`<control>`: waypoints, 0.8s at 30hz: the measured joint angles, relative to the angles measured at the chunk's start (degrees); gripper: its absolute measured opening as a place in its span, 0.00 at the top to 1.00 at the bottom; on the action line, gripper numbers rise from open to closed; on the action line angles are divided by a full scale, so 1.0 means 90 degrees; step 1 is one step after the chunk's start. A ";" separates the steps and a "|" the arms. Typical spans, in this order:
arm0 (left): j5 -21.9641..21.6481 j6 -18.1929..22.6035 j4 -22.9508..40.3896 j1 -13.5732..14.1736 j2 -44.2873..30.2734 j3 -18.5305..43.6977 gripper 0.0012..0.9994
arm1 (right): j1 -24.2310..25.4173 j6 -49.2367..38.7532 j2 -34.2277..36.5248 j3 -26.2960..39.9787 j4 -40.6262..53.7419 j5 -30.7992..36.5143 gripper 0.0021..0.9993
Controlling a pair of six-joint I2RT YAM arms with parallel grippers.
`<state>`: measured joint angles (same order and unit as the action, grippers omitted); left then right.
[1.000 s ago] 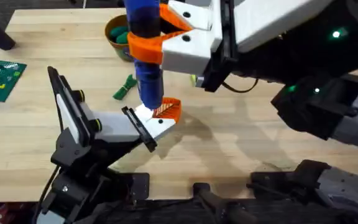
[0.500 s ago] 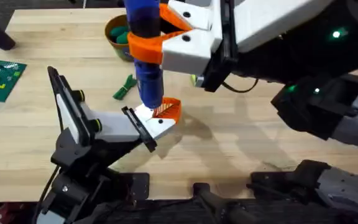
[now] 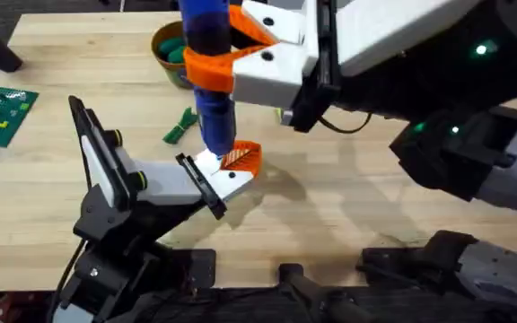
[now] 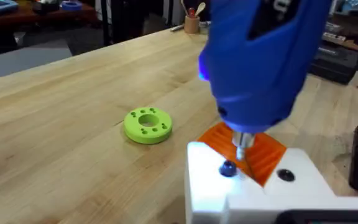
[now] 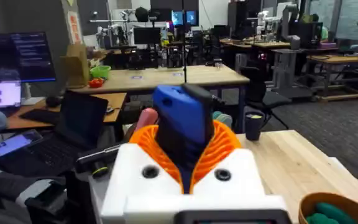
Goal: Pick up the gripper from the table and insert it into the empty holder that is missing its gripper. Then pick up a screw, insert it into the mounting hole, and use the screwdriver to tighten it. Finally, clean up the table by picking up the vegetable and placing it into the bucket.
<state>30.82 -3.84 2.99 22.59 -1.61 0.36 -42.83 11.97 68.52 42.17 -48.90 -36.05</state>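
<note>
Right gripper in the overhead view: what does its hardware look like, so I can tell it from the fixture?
The right gripper has ribbed orange jaws on a blocky white housing with dark round screw holes. Behind it, the arm is black, with a black cable looping beneath and small green indicator lights.

You will find almost nothing changed across the last second. Right gripper (image 3: pixel 212 56): no visible shift; its orange jaws clamp the screwdriver (image 3: pixel 210 81) at the same spot as before. Screwdriver tip: same contact point directly below that gripper, on the holder (image 3: pixel 206 182), beside the orange ribbed gripper (image 3: pixel 243 158). No tilt change you could measure. Any rotation of the tool cannot be told. The one small difference: the green indicator lights (image 3: pixel 481 50) on the dark arm body behind the right gripper sit very slightly displaced, suggesting a faint arm movement.
</note>
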 joint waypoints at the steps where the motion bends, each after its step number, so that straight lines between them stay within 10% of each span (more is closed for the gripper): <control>1: -0.0001 0.0000 0.0001 0.0000 0.0000 0.0000 0.99 | 0.0000 0.0000 0.0001 0.0000 0.0001 0.0000 0.95; 24: -0.0001 0.0000 0.0001 0.0000 0.0000 0.0000 0.99 | 0.0000 0.0000 0.0063 0.0000 -0.0045 0.0095 0.95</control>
<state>30.81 -3.84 3.01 22.59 -1.61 0.36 -42.83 11.97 69.08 42.17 -49.30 -35.20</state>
